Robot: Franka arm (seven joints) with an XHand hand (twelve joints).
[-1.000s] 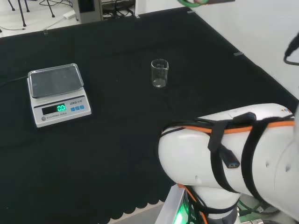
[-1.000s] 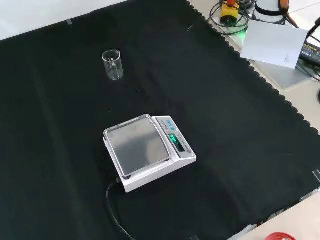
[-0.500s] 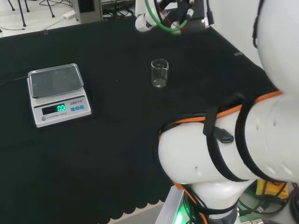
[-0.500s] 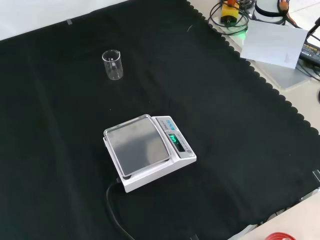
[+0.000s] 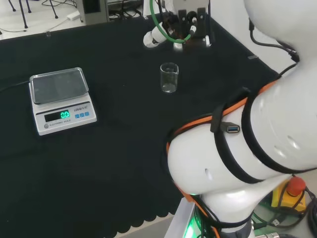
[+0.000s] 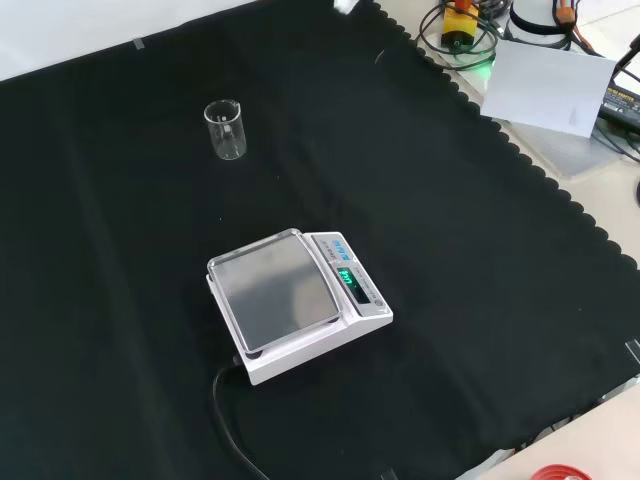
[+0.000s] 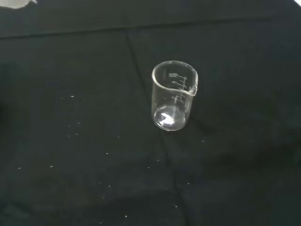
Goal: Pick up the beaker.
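Head view: the counter (image 5: pixel 124 163), covered in black cloth, takes up most of the frame, with the arm's white links large at the lower right. A scale (image 5: pixel 60 99) sits at the left of the frame, well apart from everything else. The beaker (image 5: pixel 169 78) stands upright and empty in the upper middle of the frame, its long axis vertical, its open mouth up. The hand (image 5: pixel 171 30) hangs at the top of the frame, above the beaker and slightly to its right, clear of it and of the cloth, with nothing in its hold. Whether the fingers are spread or curled cannot be told from here.

From the front, the beaker (image 6: pixel 226 129) stands alone in the upper left of the frame, with bare cloth all round it and the scale (image 6: pixel 297 303) well below it in the frame.

Past the palm, the wrist camera has the beaker (image 7: pixel 173 95) near the centre of the frame, spout turned to the right. So the coming move looks like a descent onto the beaker, with the fingers closing round its upright wall.
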